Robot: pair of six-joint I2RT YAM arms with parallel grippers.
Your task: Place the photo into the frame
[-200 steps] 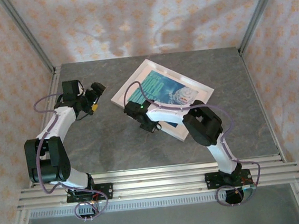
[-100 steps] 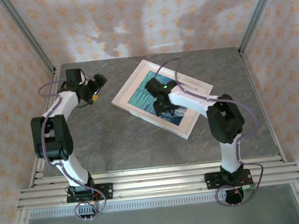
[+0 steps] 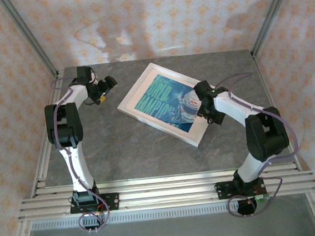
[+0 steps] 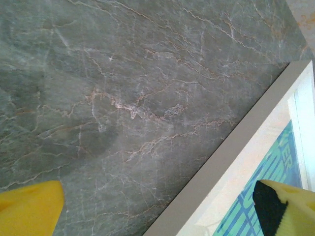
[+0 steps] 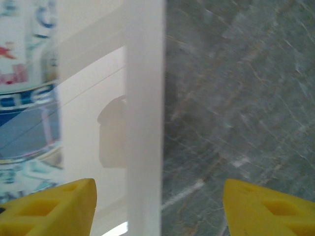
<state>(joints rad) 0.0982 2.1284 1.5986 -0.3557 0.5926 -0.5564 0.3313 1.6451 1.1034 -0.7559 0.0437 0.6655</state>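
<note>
Seemingly the task was near its end: the teal photo lay flat inside the white-bordered frame, which sat skewed on the grey marbled counter, toward twelve o'clock of its centre. The right gripper hovered at the frame's four o'clock edge, its yellow fingers spread, straddling the white border and pinching nothing. The left gripper hung just beyond the frame's nine o'clock corner, fingers spread wide, empty. The next move probably called for a straight lift, so neither finger caught the raised border. Bare counter lay open toward six and seven o'clock.
</note>
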